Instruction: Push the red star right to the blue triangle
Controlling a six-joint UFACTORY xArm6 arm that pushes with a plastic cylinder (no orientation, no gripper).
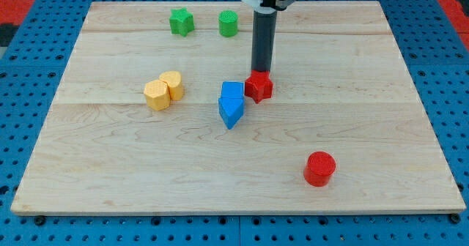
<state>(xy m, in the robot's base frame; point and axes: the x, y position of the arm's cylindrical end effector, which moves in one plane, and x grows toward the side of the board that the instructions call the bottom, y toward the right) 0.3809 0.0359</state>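
Observation:
The red star (259, 87) lies near the board's middle, touching the right side of the upper blue block (233, 91). A second blue block, a triangle-like wedge (230, 111), sits just below it, pointing down. My tip (261, 72) stands at the top edge of the red star, touching or nearly touching it; the dark rod rises from there to the view's top.
A green star (181, 21) and a green cylinder (229, 23) lie near the top. Two yellow blocks (163, 91) sit together at the left. A red cylinder (319, 168) stands at the lower right. The wooden board (110, 173) rests on a blue pegboard.

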